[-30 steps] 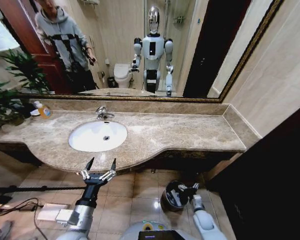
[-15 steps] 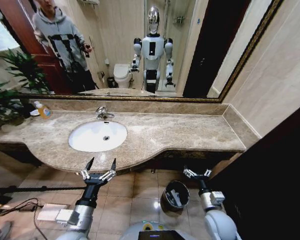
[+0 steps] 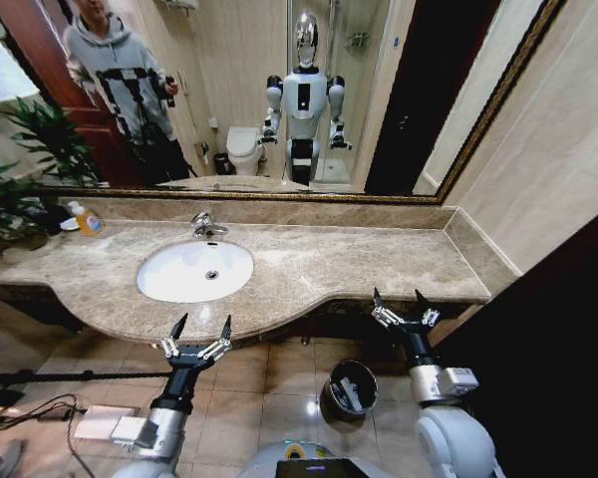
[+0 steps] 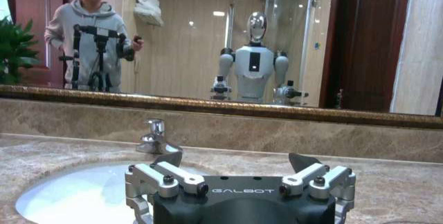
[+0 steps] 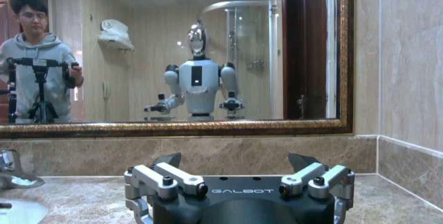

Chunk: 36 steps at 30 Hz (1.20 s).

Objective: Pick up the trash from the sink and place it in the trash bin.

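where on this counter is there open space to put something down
The widest bare patch is the marble counter between the sink and the right wall. A smaller one lies left of the sink. The back-left corner is crowded by the soap bottle and plant.

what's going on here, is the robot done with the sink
The robot faces the sink, whose basin looks bare. White tubes lie in the trash bin on the floor. The right gripper is raised at the counter's front edge, jaws open and holding nothing. The left gripper hovers open before the basin.
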### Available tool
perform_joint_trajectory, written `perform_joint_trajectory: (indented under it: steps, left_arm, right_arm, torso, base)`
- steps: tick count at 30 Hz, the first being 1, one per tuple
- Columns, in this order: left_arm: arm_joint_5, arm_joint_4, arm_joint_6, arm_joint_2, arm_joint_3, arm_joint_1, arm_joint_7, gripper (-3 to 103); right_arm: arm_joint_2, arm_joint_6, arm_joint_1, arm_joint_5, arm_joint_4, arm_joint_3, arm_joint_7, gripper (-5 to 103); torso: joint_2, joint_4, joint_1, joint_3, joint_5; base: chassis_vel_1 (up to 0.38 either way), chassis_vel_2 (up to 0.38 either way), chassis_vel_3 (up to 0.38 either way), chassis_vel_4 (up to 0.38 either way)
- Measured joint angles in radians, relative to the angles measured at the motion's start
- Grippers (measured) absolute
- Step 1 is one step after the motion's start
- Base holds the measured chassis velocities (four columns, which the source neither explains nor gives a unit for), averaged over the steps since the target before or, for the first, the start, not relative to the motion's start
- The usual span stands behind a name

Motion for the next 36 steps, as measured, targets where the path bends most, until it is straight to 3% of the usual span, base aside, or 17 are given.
perform_joint_trajectory:
  steps: [36]
  left_arm:
    - [0.000, 0.000, 0.000, 0.000, 0.000, 0.000, 0.000, 100]
  right_arm:
    - [-0.005, -0.037, -0.040, 0.000, 0.045, -0.003, -0.006, 100]
  torso:
    - [0.000, 0.0000, 0.000, 0.000, 0.0000]
  base:
    - [0.000, 0.000, 0.000, 0.000]
